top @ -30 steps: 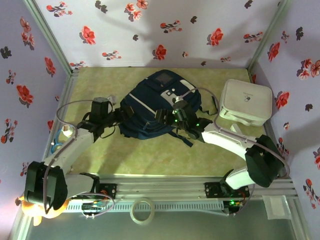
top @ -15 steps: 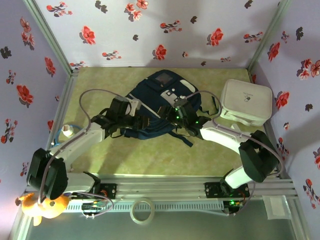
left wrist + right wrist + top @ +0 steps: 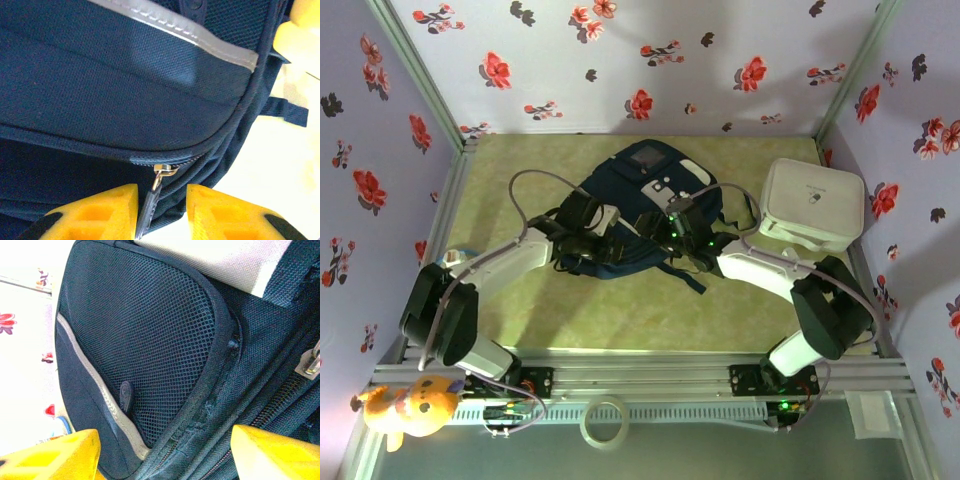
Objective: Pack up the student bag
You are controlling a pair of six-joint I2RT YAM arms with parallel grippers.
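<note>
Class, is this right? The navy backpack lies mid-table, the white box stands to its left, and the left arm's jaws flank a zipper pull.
No. The top external view shows the white box to the right of the backpack. The rest holds: the backpack lies mid-table and the jaws of the left gripper flank a zipper pull.

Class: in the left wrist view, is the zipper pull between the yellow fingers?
Yes, the zipper pull hangs in the gap between the two fingers.

The student bag is matt navy woven cloth, coarse-grained, with a smoother grey stripe (stitched along its edge). Its side pocket is open black mesh. The zipper pull is shiny metal. The white box looks smooth.
</note>
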